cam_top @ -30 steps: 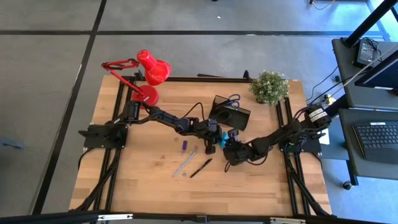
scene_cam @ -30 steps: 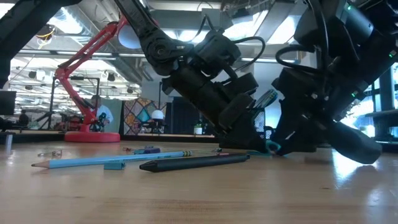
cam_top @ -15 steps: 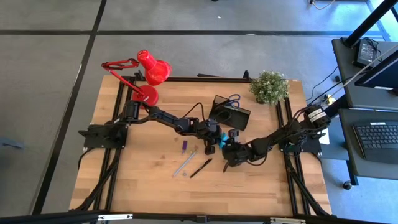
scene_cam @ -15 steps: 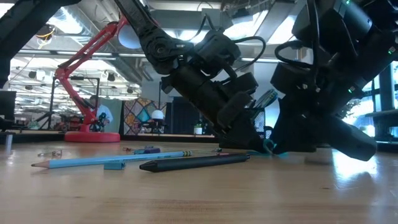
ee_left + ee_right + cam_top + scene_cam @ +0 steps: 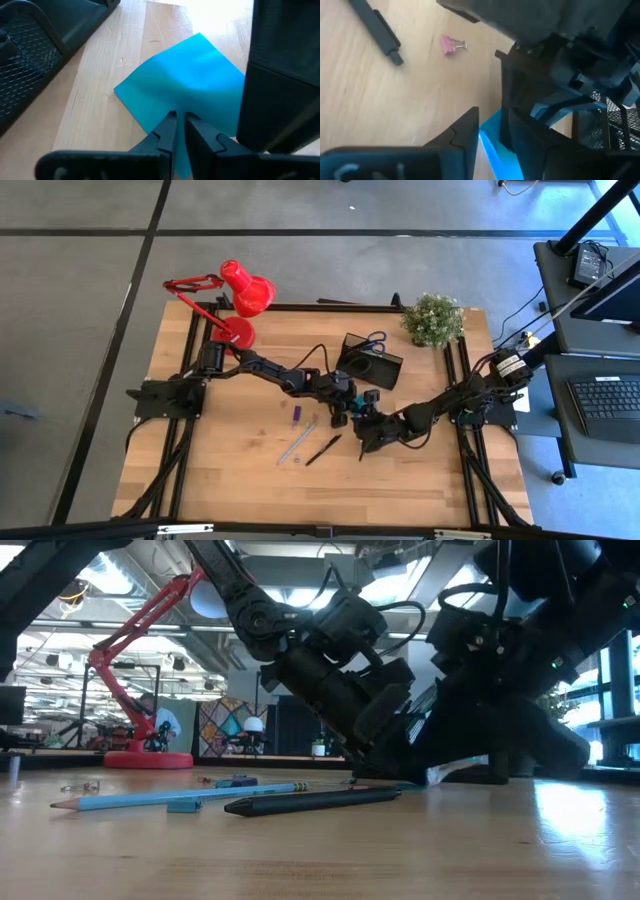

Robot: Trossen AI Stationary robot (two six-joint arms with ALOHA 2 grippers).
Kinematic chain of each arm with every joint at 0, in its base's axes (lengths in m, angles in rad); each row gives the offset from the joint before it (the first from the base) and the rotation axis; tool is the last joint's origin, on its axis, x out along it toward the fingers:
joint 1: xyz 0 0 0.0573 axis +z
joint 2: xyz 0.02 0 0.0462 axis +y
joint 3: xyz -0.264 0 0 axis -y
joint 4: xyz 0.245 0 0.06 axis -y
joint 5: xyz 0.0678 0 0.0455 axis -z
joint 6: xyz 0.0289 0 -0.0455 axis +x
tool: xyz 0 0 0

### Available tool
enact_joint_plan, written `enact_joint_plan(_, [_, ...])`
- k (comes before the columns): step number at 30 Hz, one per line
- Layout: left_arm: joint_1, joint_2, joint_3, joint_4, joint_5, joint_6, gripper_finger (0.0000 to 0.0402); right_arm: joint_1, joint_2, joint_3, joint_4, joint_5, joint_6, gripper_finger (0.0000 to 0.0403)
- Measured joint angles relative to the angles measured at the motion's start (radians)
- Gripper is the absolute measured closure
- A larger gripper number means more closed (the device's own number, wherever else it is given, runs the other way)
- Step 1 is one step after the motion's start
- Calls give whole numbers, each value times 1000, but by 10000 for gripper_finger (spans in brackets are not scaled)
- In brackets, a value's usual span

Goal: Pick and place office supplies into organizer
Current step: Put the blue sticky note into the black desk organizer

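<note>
Organizer first: the black mesh desk organizer (image 5: 370, 361) stands beyond both arms. Your right gripper (image 5: 362, 442) has slid in toward the left one over the last second (a two-arm lift seems underway). The square teal sticky-note pad (image 5: 192, 80) lies on the table; your left gripper (image 5: 177, 131) pinches its edge, and the right fingers straddle its other side.

From above the light is even and soft, the worktop (image 5: 250, 470) pale and bright, with only faint shadows under the arms. At table height the arms are dark silhouettes against bright ceiling lights and windows, and glare lies on the wood at about 4 o'clock. In the left wrist view a blown-out patch sits near 1 o'clock beyond the blue sticky-note pad (image 5: 200, 80); both wrist views blur their near dark parts.
</note>
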Motion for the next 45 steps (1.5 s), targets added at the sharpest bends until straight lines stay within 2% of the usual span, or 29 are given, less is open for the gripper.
enact_joint_plan(5, [1, 1, 0, 3, -5, 0, 382, 0, 2, -12, -106, -4, 28, 290])
enact_joint_plan(13, [0, 1, 0, 3, -6, 2, 387, 2, 72, -29, -103, 21, 59, 290])
enact_joint_plan(19, [1, 1, 0, 3, 3, 4, 387, 8, 72, -27, -143, 22, 64, 290])
enact_joint_plan(31, [0, 1, 0, -3, 12, 22, 388, 12, 73, 21, -312, 27, -18, 290])
enact_joint_plan(42, [0, 1, 0, -5, 14, 22, 388, 12, 77, 41, -357, 32, -32, 291])
enact_joint_plan(45, [0, 1, 0, -5, 14, 22, 388, 12, 77, 41, -362, 32, -32, 302])
